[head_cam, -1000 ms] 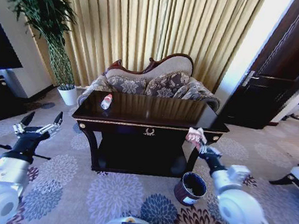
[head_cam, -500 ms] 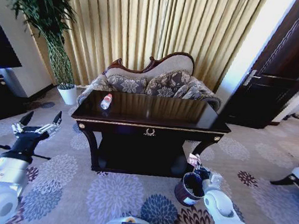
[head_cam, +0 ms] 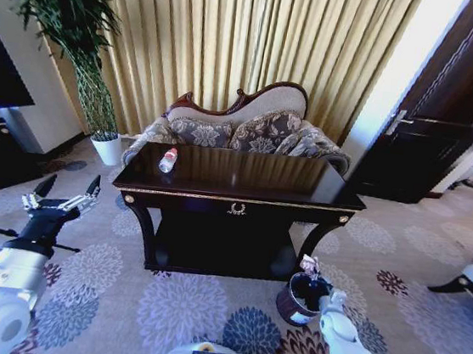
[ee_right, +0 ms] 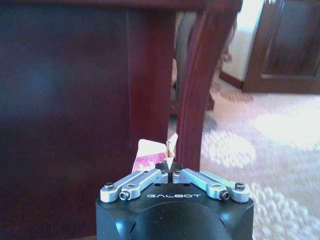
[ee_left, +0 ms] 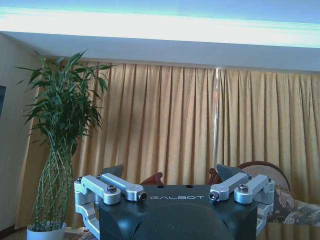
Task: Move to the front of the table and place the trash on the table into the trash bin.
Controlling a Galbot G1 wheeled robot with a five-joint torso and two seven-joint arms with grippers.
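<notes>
The right gripper [head_cam: 312, 275] hangs low over the round dark trash bin [head_cam: 298, 298], pinching a crumpled white-and-red paper wrapper [ee_right: 150, 156] tight. The bin sits on the flowery carpet [head_cam: 179, 307] by the front right leg of the dark shiny table [head_cam: 235, 190]. A clear bottle with a red cap [head_cam: 167, 161] lies on the tabletop's far left. The left gripper [head_cam: 61, 200] waits to the table's left, fingers spread wide.

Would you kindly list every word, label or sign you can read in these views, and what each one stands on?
"GALBOT" on the body of the left gripper, seen from its wrist.
"GALBOT" on the body of the right gripper, seen from its wrist.
Red label on the bottle: too small to read.
White label on the trash bin: too small to read.
Gold emblem on the table front: a wreath-like sign, no words.
</notes>
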